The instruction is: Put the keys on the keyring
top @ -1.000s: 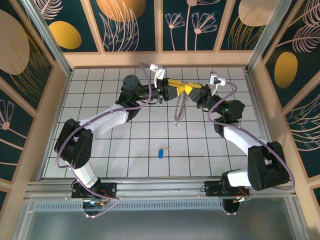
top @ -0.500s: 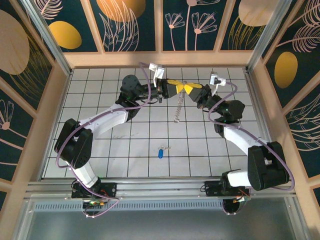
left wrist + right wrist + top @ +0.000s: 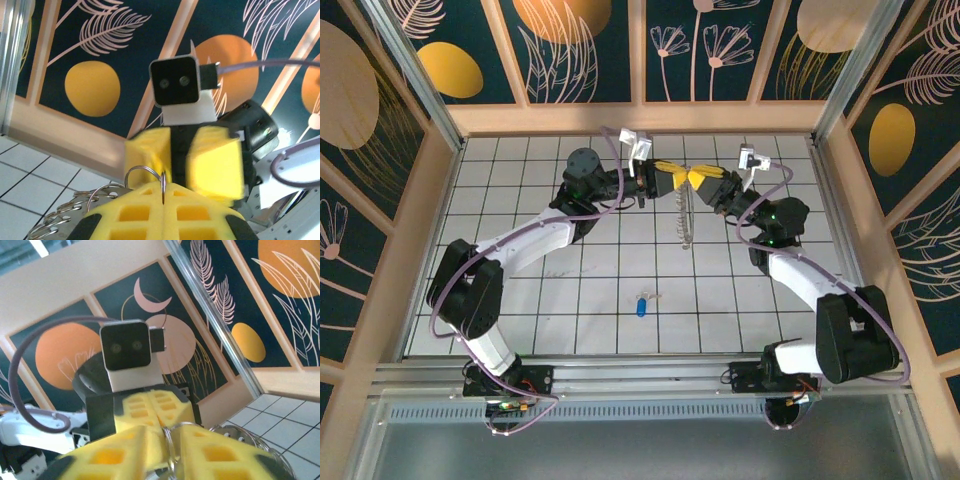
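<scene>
One keyring (image 3: pixel 684 218) hanging over the far side of the table (image 3: pixel 520 300), your left gripper (image 3: pixel 666 178) closed tight on its top, your right gripper (image 3: pixel 704 181) facing it, jaws a little apart around the ring, one blue key (image 3: pixel 641 307) lying nearer to you, well apart.

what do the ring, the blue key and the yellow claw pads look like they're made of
Ring: thin metal wire, silvery, glinting. Key: glossy blue head, likely plastic; blade too small to judge. Claw pads: matte yellow with moulded square pockets, probably soft plastic or foam.
</scene>
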